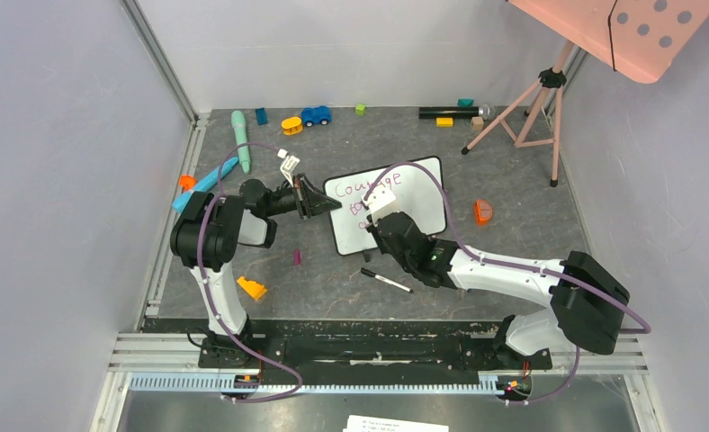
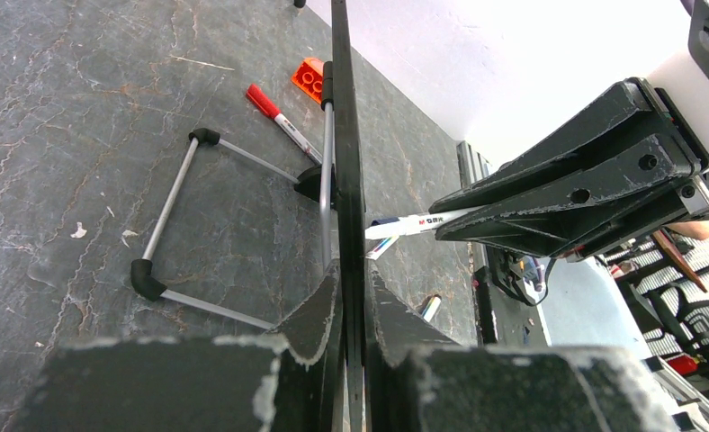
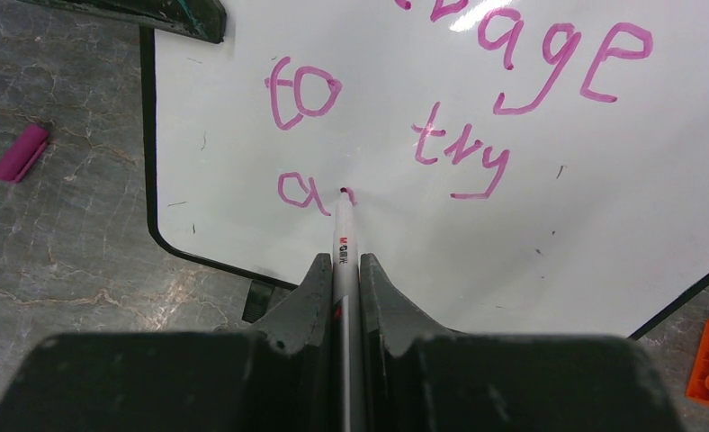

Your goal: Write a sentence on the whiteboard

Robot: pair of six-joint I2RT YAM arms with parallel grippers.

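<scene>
On the bench, the whiteboard sat centrally with its long axis left to right, the right end skewed slightly away from the arms. The left end effector was clamped on its left edge, likely to steady it against writing pressure. The right end effector was shut on a marker that pointed straight out along the fingers, tip touching the board beside the "a" opening the third line of the sentence.
</scene>
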